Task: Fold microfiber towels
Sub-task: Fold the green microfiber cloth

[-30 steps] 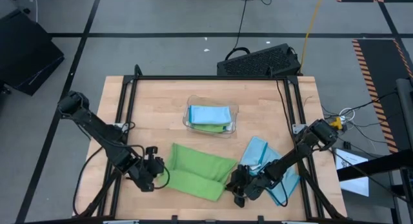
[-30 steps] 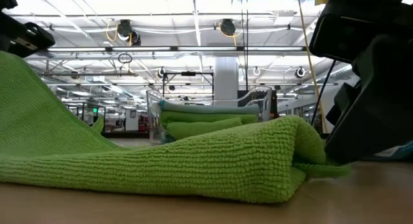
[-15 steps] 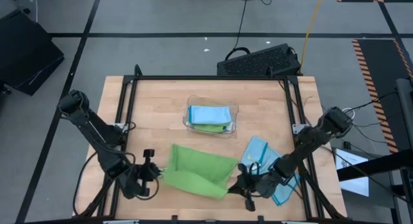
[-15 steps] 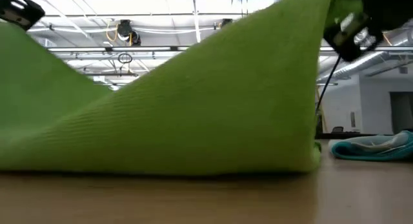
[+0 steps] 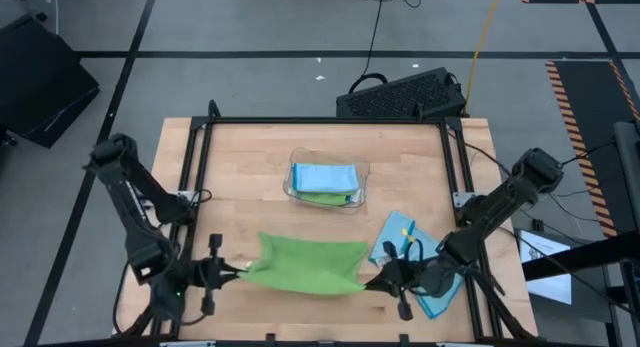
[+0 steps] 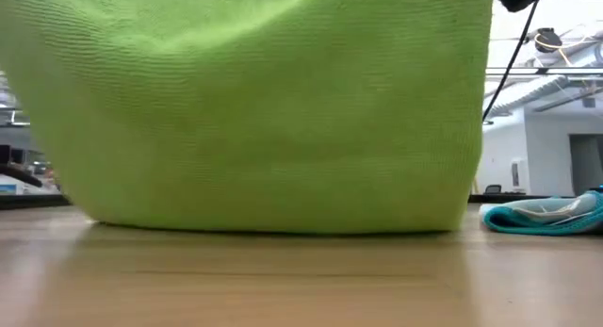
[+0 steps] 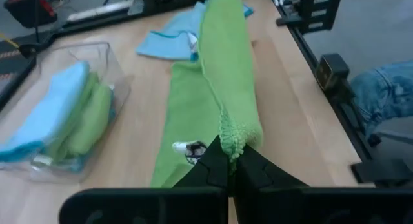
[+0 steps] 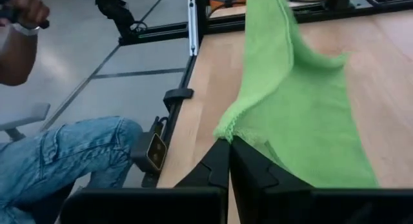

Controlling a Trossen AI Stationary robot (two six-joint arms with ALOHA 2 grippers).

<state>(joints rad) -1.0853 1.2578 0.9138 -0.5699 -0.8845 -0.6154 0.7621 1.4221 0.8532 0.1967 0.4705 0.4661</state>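
Lime green towel (image 5: 305,265) hangs stretched between the two hands near the front edge of the tabletop (image 5: 250,157), and its lower part lies on the wood. The left hand (image 5: 222,273) is closed on one corner of the cloth, at the front left part of the tabletop. The right hand (image 5: 383,280) is closed on the opposite corner, at the front right. In each wrist view the fingers pinch only a small bit of the hem, so I judge the grip as thin.

The step in hand seems to be the lifting and spreading of this towel before a fold. To do it well, both hands should stay at the same height and keep an even tension, otherwise the upper edge will sag in the middle or one corner can slip out. Pulling apart more strongly is a risk, because of the small pinch. The fold line will be straight only if the two corners travel together toward the far side of the cloth.

Light blue towel (image 5: 412,257) lies loosely folded near the front right corner, just beside the right hand, and the cloth should not drag over it. Clear plastic tray (image 5: 296,191) with folded towels (image 5: 326,179) stands in the middle of the tabletop, well apart from the lifted one. Person's leg in jeans (image 8: 64,156) shows beyond the front edge.
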